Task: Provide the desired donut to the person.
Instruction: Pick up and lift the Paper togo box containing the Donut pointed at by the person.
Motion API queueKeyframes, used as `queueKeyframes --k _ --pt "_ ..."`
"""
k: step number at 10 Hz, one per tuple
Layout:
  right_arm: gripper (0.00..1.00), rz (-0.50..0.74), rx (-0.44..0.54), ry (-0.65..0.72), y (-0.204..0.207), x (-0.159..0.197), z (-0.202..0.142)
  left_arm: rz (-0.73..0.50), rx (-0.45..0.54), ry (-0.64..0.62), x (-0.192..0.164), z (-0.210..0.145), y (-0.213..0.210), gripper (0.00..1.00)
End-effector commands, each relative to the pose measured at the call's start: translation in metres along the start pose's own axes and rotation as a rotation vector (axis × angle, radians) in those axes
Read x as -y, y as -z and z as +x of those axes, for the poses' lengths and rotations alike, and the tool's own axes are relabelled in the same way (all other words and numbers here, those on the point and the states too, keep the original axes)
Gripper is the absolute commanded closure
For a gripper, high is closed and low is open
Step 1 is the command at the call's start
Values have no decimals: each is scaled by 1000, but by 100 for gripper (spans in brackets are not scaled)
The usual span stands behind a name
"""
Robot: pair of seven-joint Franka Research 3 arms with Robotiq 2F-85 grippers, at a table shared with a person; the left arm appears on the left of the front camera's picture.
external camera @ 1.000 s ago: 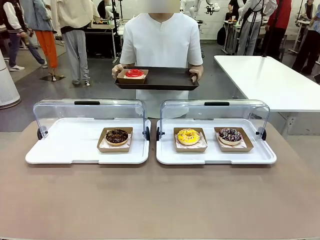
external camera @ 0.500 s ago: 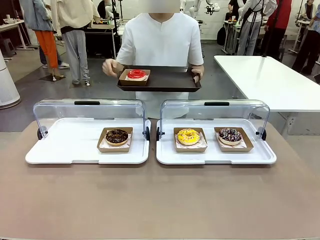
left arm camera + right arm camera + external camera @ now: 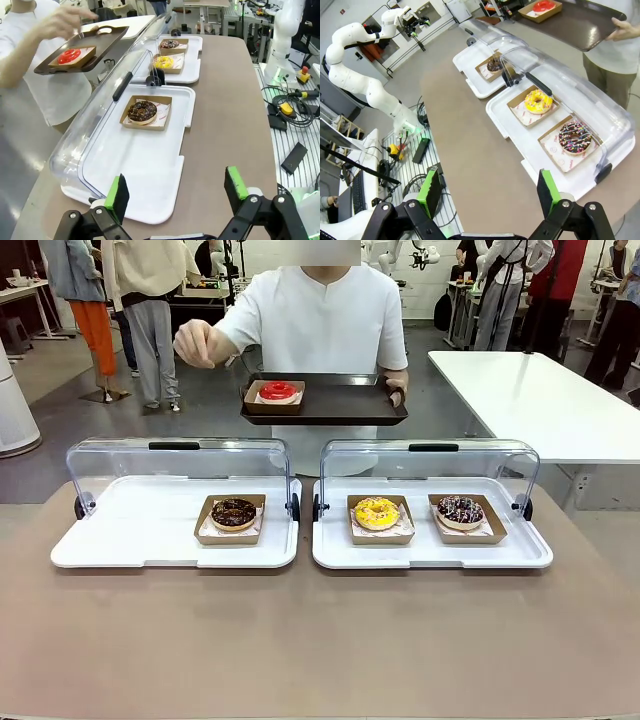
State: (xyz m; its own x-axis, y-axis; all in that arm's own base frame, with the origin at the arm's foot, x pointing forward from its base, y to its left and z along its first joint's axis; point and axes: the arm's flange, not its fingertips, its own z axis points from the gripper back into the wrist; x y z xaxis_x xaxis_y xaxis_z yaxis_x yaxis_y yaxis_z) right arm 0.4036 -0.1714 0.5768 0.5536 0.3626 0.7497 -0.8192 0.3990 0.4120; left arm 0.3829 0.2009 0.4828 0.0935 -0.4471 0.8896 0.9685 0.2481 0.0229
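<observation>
The person stands at the far side and holds a dark tray with one hand. On it lies a red donut in a cardboard dish. The person's other hand is raised to the left of the tray. A chocolate donut sits on the left white tray. The right white tray carries a yellow donut and a sprinkled donut. My left gripper hangs open, well back from the chocolate donut. My right gripper is open too, high up and back from the sprinkled donut.
Both clear lids are swung up at the trays' far edges. The brown tabletop in front of the trays is bare. A white table stands at the back right, and bystanders walk behind.
The person's hand at picture left has let go of the dark tray and risen up and to the left. The tray has shifted slightly right. My grippers have not changed.
</observation>
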Motion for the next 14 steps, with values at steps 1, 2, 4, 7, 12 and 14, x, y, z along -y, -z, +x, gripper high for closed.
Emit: queueKeyframes --k 1,2,4,7,12,14 --pt "0 6 6 -4 1 -1 0 13 18 6 0 -1 0 0" --pt "0 6 6 -4 1 -1 0 13 18 6 0 -1 0 0" --pt "0 6 6 -4 1 -1 0 13 18 6 0 -1 0 0" --pt "0 6 6 -4 1 -1 0 13 18 6 0 -1 0 0" --pt "0 6 6 -4 1 -1 0 13 18 6 0 -1 0 0" --pt "0 6 6 -4 1 -1 0 -23 -55 36 8 26 13 0"
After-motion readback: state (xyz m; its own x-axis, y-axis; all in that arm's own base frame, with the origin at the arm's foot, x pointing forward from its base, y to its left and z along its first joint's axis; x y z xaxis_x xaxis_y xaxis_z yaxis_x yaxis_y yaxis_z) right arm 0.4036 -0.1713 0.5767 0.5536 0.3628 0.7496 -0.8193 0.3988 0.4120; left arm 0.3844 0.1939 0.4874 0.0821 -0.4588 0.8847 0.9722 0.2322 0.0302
